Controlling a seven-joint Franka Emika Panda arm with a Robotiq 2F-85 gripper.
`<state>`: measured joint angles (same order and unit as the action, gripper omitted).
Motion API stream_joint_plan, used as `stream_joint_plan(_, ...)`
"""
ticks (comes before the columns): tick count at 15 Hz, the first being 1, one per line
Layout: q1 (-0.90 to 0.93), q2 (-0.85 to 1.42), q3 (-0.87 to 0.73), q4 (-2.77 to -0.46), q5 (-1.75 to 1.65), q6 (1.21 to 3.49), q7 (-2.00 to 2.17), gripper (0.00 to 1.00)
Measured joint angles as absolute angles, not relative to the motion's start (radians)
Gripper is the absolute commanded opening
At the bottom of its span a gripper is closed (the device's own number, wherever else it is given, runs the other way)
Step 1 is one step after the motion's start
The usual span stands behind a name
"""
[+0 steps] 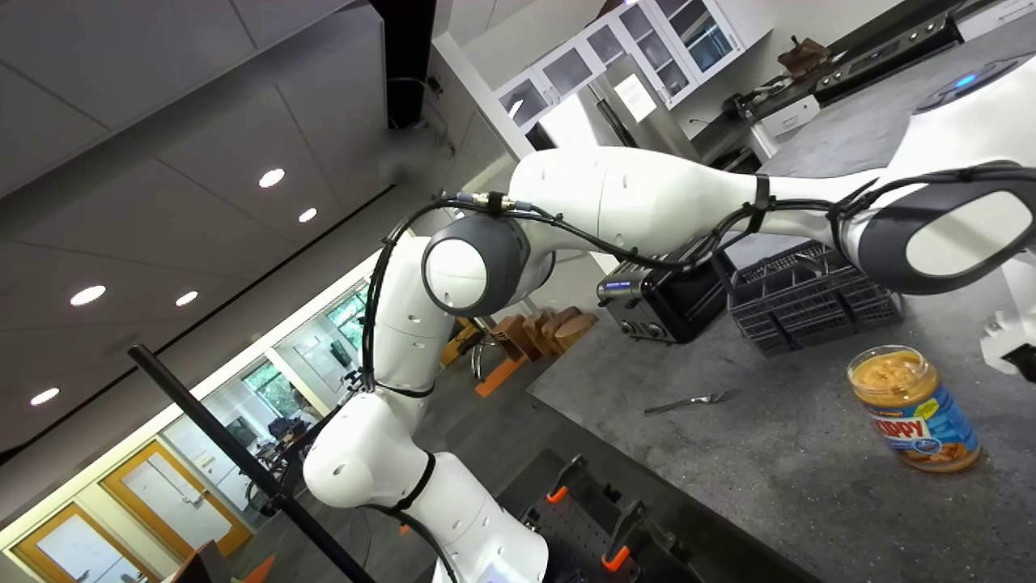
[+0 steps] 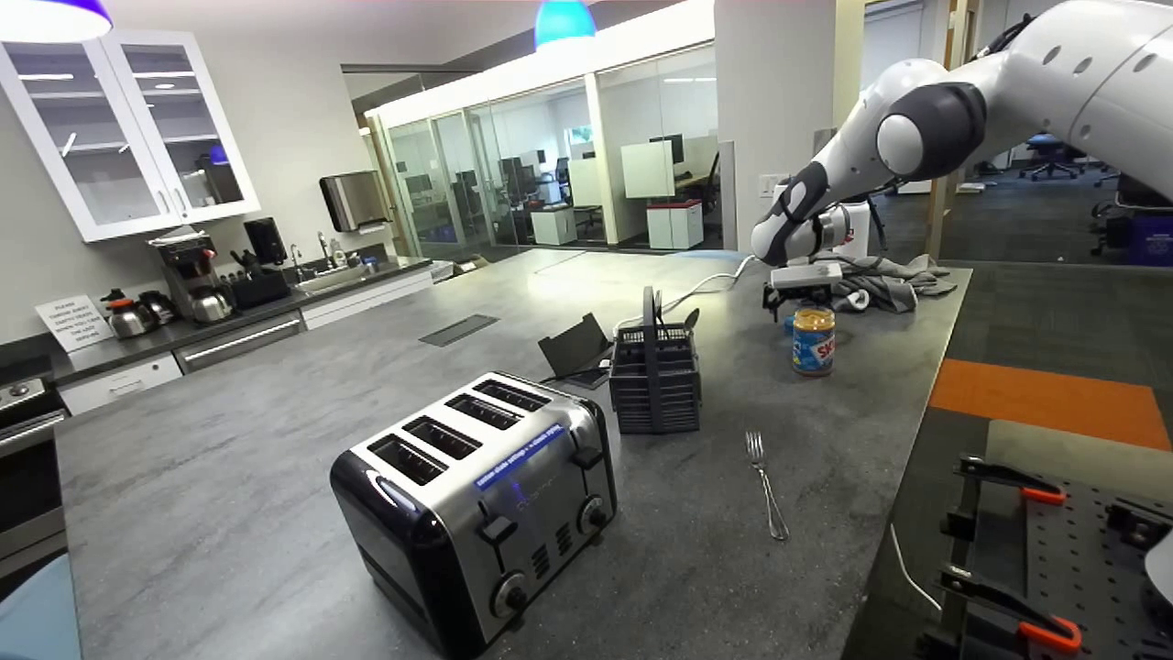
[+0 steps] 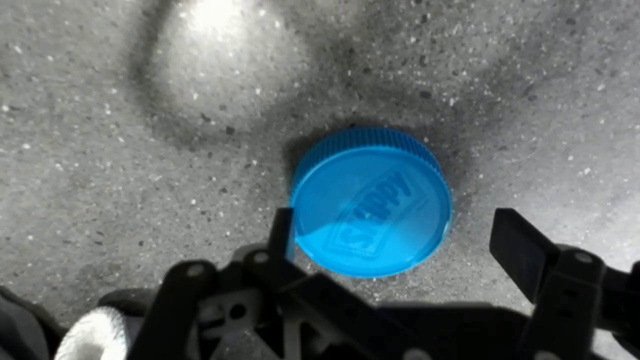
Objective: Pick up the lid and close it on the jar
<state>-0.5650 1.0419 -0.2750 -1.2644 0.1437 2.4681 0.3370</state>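
Lid (image 3: 372, 212) of round blue plastic lies near mid-frame in my wrist view, between the parted black fingers (image 3: 522, 255) of my gripper (image 3: 394, 222), nearer the left-of-frame finger, so I'd centre first.

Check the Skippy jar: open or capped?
Open. The Skippy jar shows peanut butter through its uncovered mouth; the Skippy lid lies on the countertop.
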Motion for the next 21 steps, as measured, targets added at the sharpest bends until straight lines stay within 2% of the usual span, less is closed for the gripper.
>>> stream_joint_plan(21,-0.603,1.042,-0.239,-1.256,0.143,2.416,0.293,1.00)
